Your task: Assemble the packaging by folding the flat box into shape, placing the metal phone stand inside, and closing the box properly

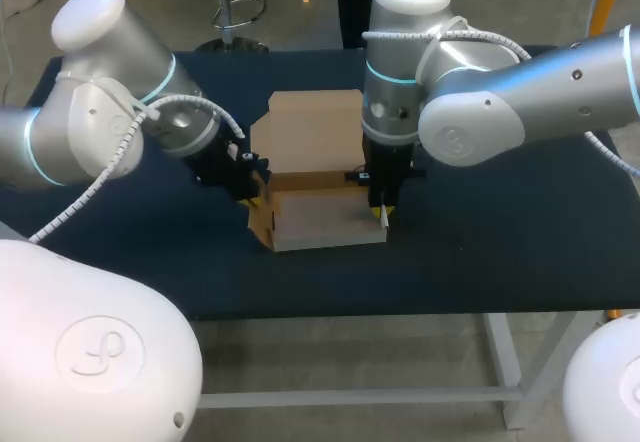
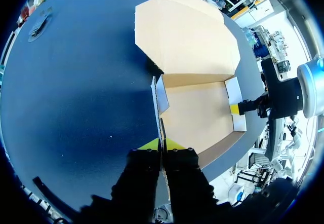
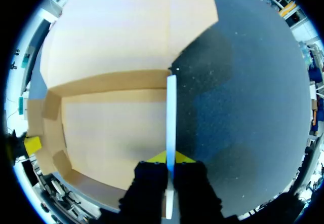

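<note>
Box: your box (image 1: pixel 318 177) sits on the worktop (image 1: pixel 500 252) as an open tray. Its lid flap (image 2: pixel 185 36) lies flat beyond the tray, ahead of both sets of fingers.
Left fingers: your left fingers (image 2: pixel 157 144) are clamped on the tray's left side wall (image 2: pixel 158 100), with one yellow tip on each face at the wall's near end.
Right fingers: your right fingers (image 3: pixel 163 157) are clamped on the right side wall (image 3: pixel 171 112). The thin wall runs straight ahead from between the tips.
Tray floor: it lies between the two grips, on the inner side of each pair of fingers, and bare worktop is on the outer side.
Wall posture: the right pinched wall stands upright, the left one leans outward.
Head view: a yellow left tip shows below the wrist there, so that grip shows partly there as well as in the wrist view.
</note>
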Robot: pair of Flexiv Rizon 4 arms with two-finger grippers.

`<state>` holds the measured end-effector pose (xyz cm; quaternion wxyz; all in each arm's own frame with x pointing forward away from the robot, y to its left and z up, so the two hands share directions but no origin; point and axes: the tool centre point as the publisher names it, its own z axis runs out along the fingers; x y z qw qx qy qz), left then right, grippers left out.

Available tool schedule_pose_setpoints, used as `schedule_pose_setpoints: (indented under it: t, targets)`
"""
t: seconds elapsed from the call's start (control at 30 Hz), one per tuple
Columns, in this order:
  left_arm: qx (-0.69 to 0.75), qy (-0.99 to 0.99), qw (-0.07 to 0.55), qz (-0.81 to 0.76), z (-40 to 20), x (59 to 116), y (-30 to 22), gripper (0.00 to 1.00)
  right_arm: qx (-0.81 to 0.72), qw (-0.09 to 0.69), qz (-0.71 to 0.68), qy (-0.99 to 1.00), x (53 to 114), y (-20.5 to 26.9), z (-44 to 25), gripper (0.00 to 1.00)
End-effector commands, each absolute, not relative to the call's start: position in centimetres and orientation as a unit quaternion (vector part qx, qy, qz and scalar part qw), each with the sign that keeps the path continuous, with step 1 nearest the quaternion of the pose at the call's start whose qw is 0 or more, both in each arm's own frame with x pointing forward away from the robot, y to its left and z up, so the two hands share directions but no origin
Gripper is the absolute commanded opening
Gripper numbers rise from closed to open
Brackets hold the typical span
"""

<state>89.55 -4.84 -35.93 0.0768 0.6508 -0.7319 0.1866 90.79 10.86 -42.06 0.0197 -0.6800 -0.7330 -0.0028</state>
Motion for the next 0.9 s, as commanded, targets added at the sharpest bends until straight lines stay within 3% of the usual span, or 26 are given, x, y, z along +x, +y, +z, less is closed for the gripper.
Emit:
schedule_pose_setpoints:
  t: [0.03, 0.27, 0.33, 0.5, 0.67, 0.9]
  targets:
    - [0.662, -0.738, 0.017, 0.128, -35.9, 89.9, -5.9, 0.09, -0.679, 0.021, -0.001, -0.734, 90.9, 11.0, -42.1, 0.0]
    - [0.663, -0.74, 0.006, 0.117, -35.6, 90.0, -6.8, 0.07, -0.679, 0.021, -0.001, -0.734, 90.9, 11.0, -42.1, 0.0]
    - [0.662, -0.74, 0.006, 0.117, -35.5, 90.0, -7.0, 0.2, -0.679, 0.021, -0.001, -0.734, 90.9, 11.0, -42.1, 0.0]
    - [0.661, -0.741, 0.007, 0.118, -35.0, 89.9, -7.2, 0.25, -0.679, 0.021, -0.001, -0.734, 90.9, 11.0, -42.1, 0.0]
    - [0.667, -0.733, 0.011, 0.132, -34.7, 89.8, -6.5, 0.41, -0.679, 0.021, -0.001, -0.734, 90.9, 11.0, -42.1, 0.0]
    - [0.668, -0.72, 0.04, 0.184, -34.0, 89.6, -4.6, 0.43, -0.679, 0.021, -0.001, -0.734, 90.9, 11.0, -42.1, 0.0]
